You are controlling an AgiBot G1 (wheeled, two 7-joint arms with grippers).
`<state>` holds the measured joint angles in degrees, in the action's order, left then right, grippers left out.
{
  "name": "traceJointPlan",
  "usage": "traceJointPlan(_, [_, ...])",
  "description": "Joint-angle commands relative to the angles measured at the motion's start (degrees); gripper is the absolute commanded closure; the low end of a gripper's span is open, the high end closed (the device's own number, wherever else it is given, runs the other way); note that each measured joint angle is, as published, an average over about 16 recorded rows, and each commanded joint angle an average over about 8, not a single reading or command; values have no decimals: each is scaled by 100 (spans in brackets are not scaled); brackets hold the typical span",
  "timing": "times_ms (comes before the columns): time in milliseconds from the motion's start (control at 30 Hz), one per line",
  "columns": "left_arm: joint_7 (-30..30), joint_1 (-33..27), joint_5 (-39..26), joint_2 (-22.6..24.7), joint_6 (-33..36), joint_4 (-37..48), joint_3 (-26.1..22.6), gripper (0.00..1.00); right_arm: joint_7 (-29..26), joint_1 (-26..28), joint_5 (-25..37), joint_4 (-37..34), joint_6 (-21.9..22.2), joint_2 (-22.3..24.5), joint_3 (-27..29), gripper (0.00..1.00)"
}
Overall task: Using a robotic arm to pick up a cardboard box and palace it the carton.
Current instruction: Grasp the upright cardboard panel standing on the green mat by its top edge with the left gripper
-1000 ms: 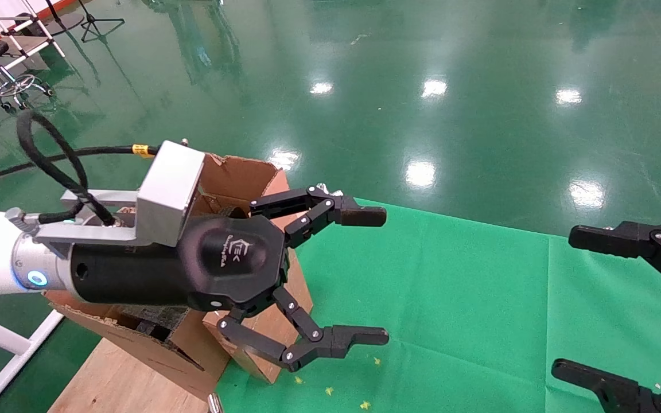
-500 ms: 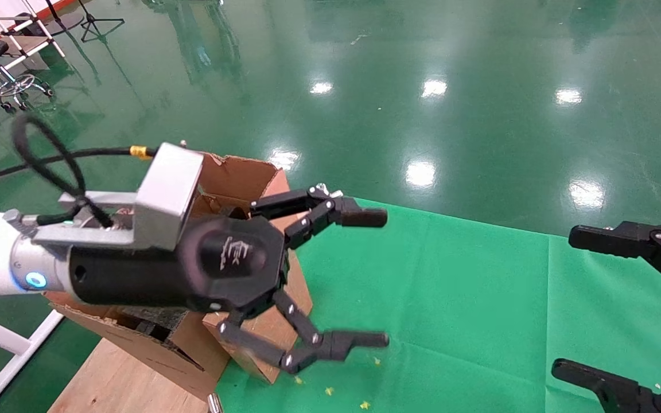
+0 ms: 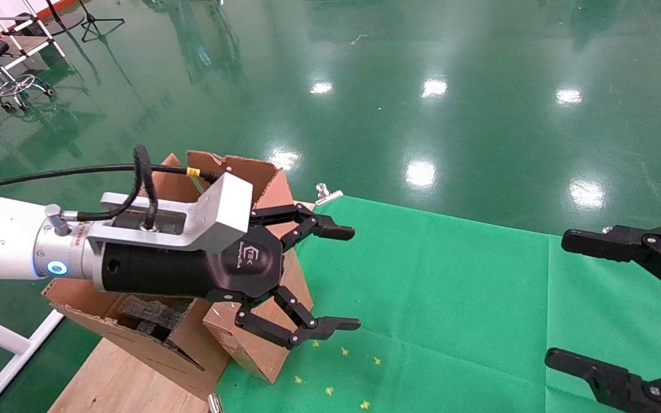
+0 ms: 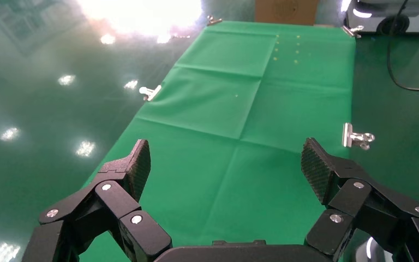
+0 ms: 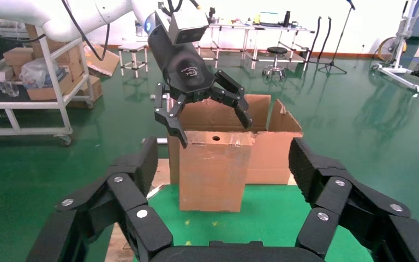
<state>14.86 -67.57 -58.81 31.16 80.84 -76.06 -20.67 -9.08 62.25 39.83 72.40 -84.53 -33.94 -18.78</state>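
Observation:
The cardboard box (image 5: pixel 214 172) stands on end at the left edge of the green cloth, its taped top face with a round hole up. It leans against the carton (image 5: pixel 275 147). In the head view only the box's lower part (image 3: pixel 261 350) shows under the arm. The carton (image 3: pixel 221 169) has torn upright flaps and black foam (image 3: pixel 147 315) inside. The robotic arm's left gripper (image 3: pixel 345 278) hovers open just above the box top, fingers straddling it; it also shows in the right wrist view (image 5: pixel 213 128). My right gripper (image 3: pixel 574 301) is open and empty at the right.
A green cloth (image 3: pixel 451 298) covers the table, held by silver binder clips (image 3: pixel 325 194). The carton sits on a wooden board (image 3: pixel 118 378). In the left wrist view my open left gripper (image 4: pixel 226 164) faces along the cloth, with another brown box (image 4: pixel 286 11) at its far end.
The left gripper has drawn back toward the carton and dropped lower, with its wrist turned. Its fingers stay open. The right gripper began closing slightly.

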Motion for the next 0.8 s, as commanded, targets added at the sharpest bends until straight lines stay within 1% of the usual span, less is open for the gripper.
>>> traceJointPlan(33, [-21, -4, -4, -8, 9, 27, -3, 0, 0, 0, 0, 0, 0, 0, 0, 100])
traceJointPlan(133, [29, -96, -399, -100, -206, 55, -50, 0, 0, 0, 0, -1, 1, 0, 0, 100])
traceJointPlan(233, [346, -307, -1086, -166, -492, 54, -188, 0, 1, 0, 0, -1, 0, 0, 0, 100])
traceJointPlan(300, [750, -512, -1631, -177, -647, 39, -329, 0, 1, 0, 0, -1, 0, 0, -1, 100])
traceJointPlan(400, [1552, -868, -2421, -148, -771, 23, -552, 0, 1, 1, 0, -1, 1, 0, -1, 100])
traceJointPlan(500, [2324, -1153, -2987, -96, -774, -14, -719, 0, 1, 1, -1, -1, 1, 0, -1, 100])
traceJointPlan(633, [3123, -1344, -3343, -32, -660, -68, -851, 0, 1, 1, -1, -1, 1, 1, -2, 100])
traceJointPlan(800, [3870, -1456, -3435, 35, -376, -110, -966, 0, 2, 1, -1, -1, 1, 1, -2, 100])
